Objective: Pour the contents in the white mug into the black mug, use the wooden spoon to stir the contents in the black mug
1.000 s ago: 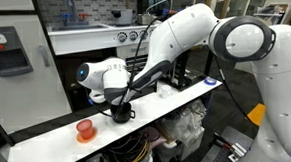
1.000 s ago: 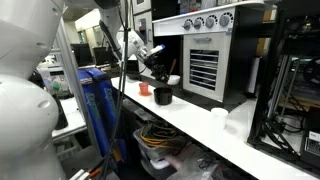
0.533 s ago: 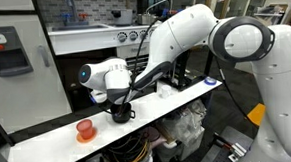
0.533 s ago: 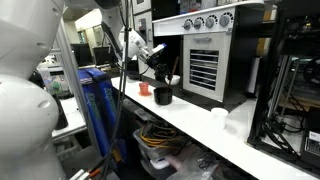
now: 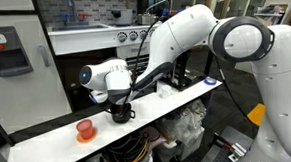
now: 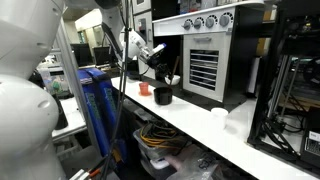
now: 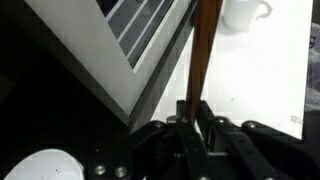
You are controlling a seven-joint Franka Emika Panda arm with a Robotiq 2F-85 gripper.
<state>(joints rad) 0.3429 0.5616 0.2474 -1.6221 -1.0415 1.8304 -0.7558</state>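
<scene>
Gripper (image 7: 193, 110): your fingers are clamped on the wooden spoon (image 7: 204, 45), and its handle runs up between them in the wrist view.
Black mug (image 5: 120, 115): stands on the counter (image 5: 49, 146), directly under your gripper in both exterior views. The spoon's tip seems to reach into it, but it is too dark to be sure.
White mug (image 7: 243, 12): upright on the counter, well apart from the black one.
Orange-red cup (image 5: 85, 129): near the black mug, not touching.
</scene>
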